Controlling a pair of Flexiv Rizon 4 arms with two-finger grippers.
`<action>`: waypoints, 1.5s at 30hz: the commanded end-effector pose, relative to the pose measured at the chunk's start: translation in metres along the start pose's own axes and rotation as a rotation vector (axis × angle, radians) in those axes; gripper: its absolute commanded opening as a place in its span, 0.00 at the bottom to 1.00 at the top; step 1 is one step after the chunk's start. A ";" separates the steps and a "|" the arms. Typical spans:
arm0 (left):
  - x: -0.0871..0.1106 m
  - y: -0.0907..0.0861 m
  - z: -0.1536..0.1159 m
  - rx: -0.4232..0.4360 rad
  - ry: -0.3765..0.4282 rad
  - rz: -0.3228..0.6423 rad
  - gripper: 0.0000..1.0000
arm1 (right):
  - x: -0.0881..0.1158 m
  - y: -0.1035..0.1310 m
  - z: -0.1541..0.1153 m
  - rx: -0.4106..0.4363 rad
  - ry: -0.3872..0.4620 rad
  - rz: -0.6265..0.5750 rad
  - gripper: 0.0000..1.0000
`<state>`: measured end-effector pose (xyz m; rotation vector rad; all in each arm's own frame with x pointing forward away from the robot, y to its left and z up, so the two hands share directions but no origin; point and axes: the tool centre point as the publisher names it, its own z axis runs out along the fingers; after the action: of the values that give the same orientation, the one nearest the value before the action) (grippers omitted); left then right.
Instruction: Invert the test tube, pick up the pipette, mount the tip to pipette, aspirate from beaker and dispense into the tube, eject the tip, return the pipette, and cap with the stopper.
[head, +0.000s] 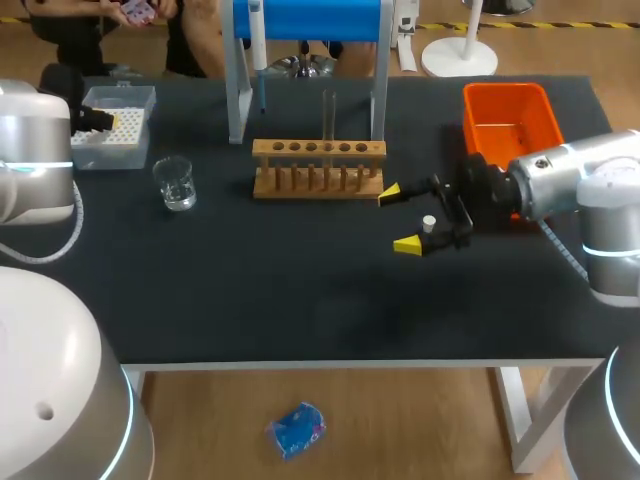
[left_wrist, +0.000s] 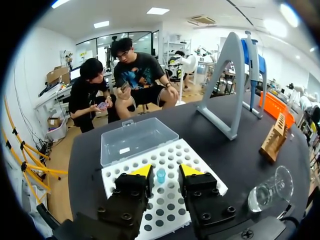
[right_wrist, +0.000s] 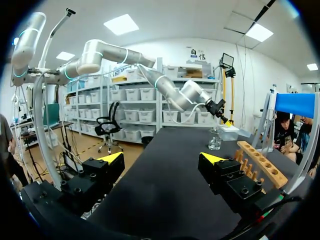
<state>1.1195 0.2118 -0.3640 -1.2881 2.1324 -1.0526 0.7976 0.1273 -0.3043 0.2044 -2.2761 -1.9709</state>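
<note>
step: tip pickup, I judge | my R gripper (head: 399, 218) wide open nr rack (head: 318, 180); L gripper (left_wrist: 166, 171) open over tip box (left_wrist: 165, 150) | how: grip body square, no tilt — close slow

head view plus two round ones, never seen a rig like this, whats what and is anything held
Two robot arms stand at a dark table. The head view looks down from above and behind; each round picture comes from a camera on one arm's wrist, looking along its fingers. On the table: a wooden rack with a test tube standing in it, a beaker, a tip box, an orange bin and a blue stand holding the pipette. The left gripper hovers open over the tip box; the right gripper is open beside the rack. Nothing is held.
</note>
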 end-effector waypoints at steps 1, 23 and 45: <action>-0.002 0.000 0.005 0.003 0.002 0.002 0.29 | 0.001 0.000 0.000 0.001 -0.001 -0.001 1.00; -0.005 0.003 0.007 -0.005 -0.012 0.002 0.00 | 0.001 0.000 0.000 0.001 -0.001 -0.001 1.00; -0.003 -0.008 -0.004 -0.008 -0.021 0.031 0.00 | 0.001 0.000 0.000 0.001 -0.001 -0.001 1.00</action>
<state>1.1257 0.2142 -0.3590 -1.2579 2.1325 -1.0185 0.7976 0.1273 -0.3042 0.2042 -2.2762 -1.9709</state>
